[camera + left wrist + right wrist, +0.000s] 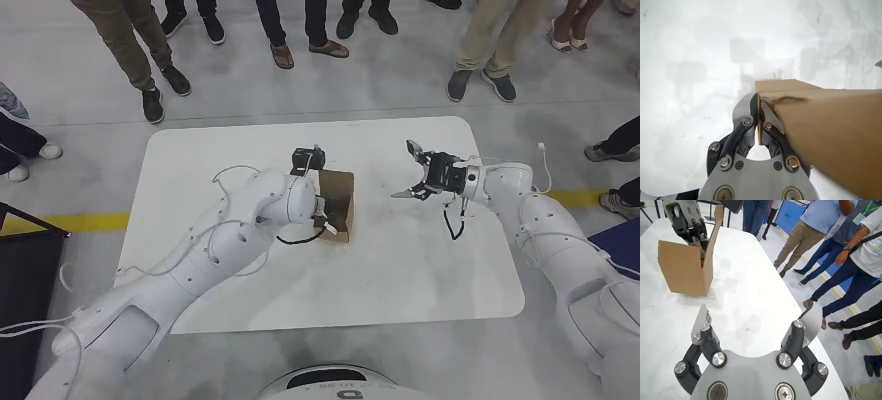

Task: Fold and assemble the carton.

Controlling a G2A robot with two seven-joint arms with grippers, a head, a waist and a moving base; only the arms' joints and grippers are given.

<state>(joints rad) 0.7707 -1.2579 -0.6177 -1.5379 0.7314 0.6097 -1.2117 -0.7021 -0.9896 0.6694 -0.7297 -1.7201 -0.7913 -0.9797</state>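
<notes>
A brown cardboard carton stands upright near the middle of the white table, its top open and one flap raised. My left gripper is shut on the carton's left side flap, reaching in from above; the carton fills one side of the left wrist view. In the right wrist view the carton stands ahead with the left gripper pinching the flap on its far side. My right gripper hovers to the right of the carton, apart from it, with fingers spread wide and nothing between them.
Several people stand around the far and right sides of the table; none touches the carton. Bare tabletop lies between the carton and the right gripper and along the near edge. A yellow floor line runs left of the table.
</notes>
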